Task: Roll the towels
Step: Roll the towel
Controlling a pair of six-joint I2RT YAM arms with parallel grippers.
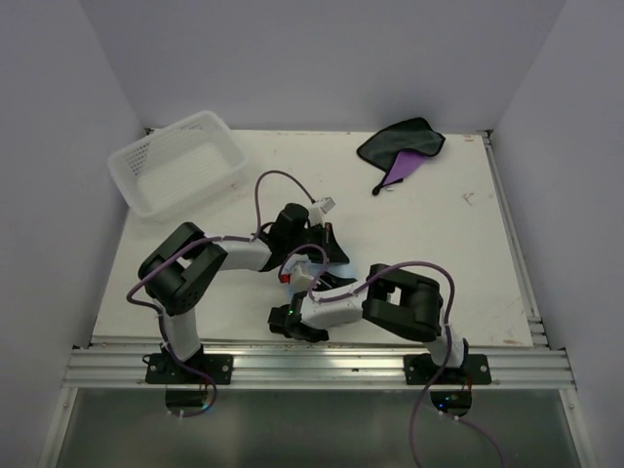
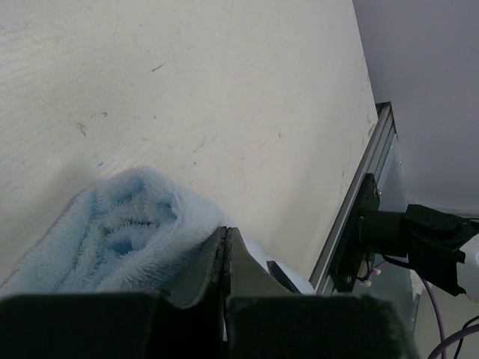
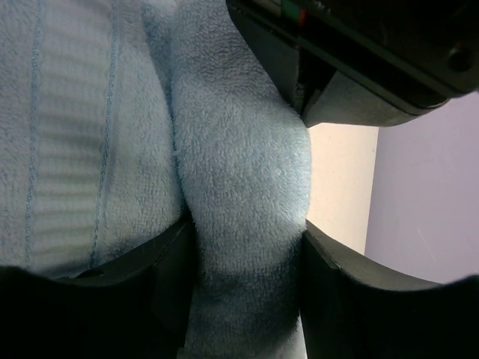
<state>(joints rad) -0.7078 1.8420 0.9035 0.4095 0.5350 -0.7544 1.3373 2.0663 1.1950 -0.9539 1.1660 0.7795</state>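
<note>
The light blue towel lies by the near edge of the surface, about midway along it, tucked under both my arms so the overhead view hardly shows it. It is already bunched into a loose roll with an open swirl at one end.

My left claw is pinched flat, finger against finger, with no cloth that I can see between them. It sits right against the roll. My right claw straddles a fat fold of the same towel, and the pile fills the gap and touches both fingers, but the claw is opening to let it go.

This cloth is light, soft and springy. I judge it will slacken and unroll if let go carelessly, and a single layer would slide out of a grip. The place to take it is across the full thickness of the roll, not at a loose hem.

The purple towel, dark face up, lies crumpled near the far right corner, well apart from me. It looks thin and limp, so I would take a corner first. The white basket stands at the far left corner.
</note>
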